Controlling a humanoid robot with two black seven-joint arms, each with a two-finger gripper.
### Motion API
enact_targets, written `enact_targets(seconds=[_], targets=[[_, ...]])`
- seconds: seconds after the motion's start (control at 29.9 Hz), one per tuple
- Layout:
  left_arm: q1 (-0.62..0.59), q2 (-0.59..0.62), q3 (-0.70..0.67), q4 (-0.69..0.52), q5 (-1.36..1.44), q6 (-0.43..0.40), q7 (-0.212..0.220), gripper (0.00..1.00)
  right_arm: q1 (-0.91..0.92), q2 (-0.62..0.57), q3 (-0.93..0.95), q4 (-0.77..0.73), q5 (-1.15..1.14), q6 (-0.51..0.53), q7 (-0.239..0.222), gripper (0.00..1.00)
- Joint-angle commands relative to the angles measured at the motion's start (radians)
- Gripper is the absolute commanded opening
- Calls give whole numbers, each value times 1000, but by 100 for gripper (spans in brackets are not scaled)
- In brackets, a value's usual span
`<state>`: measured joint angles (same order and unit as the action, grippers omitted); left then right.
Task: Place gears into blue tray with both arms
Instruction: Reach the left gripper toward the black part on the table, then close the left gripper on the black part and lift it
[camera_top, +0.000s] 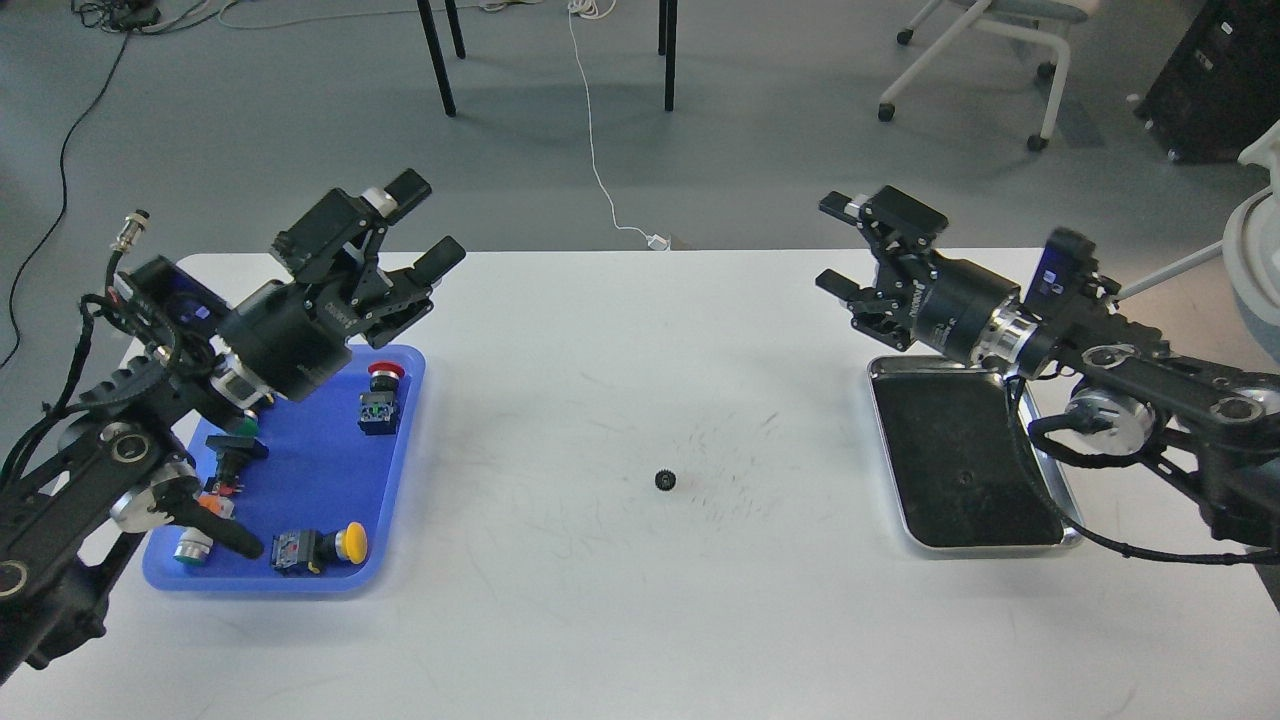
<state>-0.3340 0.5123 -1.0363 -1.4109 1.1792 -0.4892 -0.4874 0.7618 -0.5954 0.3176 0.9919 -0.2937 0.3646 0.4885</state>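
One tiny black gear lies alone on the white table, midway between the two trays. A second gear shows faintly on the dark floor of the silver tray. The blue tray sits at the left with several push-button switches in it. My left gripper hangs open above the blue tray's far edge, holding nothing. Raised over the silver tray's far end, my right gripper is open and empty too. Both grippers are well away from the loose gear.
In the blue tray are a red-capped switch, a yellow-capped one and a green-capped one. Chair and table legs stand on the floor beyond the far edge, and a white cable runs there.
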Motion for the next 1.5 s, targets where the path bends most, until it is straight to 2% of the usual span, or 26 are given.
enact_targets(seconds=[0.0, 0.13, 0.2, 0.33, 0.47, 0.6, 0.77, 0.84, 1.1, 1.2, 1.3, 1.4, 1.47], targets=[[-92, -23, 115, -36, 265, 1, -1, 98, -172, -27, 182, 4, 80, 66, 0, 98], [-250, -31, 319, -23, 560, 1, -1, 98, -329, -30, 359, 13, 88, 79, 0, 98], [-330, -41, 425, -10, 722, 35, -1, 98, -383, -30, 417, 13, 88, 82, 0, 98], [-477, -132, 605, 117, 974, 80, -1, 97, -424, -43, 446, 28, 88, 82, 0, 98], [-546, -216, 695, 271, 1002, 119, -1, 96, -426, -47, 451, 28, 88, 82, 0, 98], [-591, -273, 812, 357, 1002, 161, -1, 94, -426, -58, 454, 28, 88, 80, 0, 98], [-593, -337, 872, 483, 1002, 219, -1, 86, -426, -60, 452, 30, 87, 82, 0, 98], [-593, -360, 881, 524, 1002, 230, -1, 79, -426, -60, 452, 30, 87, 82, 0, 98], [-588, -379, 918, 547, 1002, 233, -1, 70, -426, -60, 451, 30, 87, 82, 0, 98], [-582, -379, 920, 561, 1002, 233, -1, 62, -426, -61, 451, 30, 87, 82, 0, 98], [-577, -383, 923, 566, 1002, 233, -1, 59, -426, -61, 451, 30, 87, 82, 0, 98], [-577, -393, 932, 586, 1002, 233, -1, 49, -426, -60, 451, 30, 87, 82, 0, 98], [-577, -403, 937, 604, 1002, 235, -1, 35, -426, -60, 451, 30, 87, 82, 0, 98]])
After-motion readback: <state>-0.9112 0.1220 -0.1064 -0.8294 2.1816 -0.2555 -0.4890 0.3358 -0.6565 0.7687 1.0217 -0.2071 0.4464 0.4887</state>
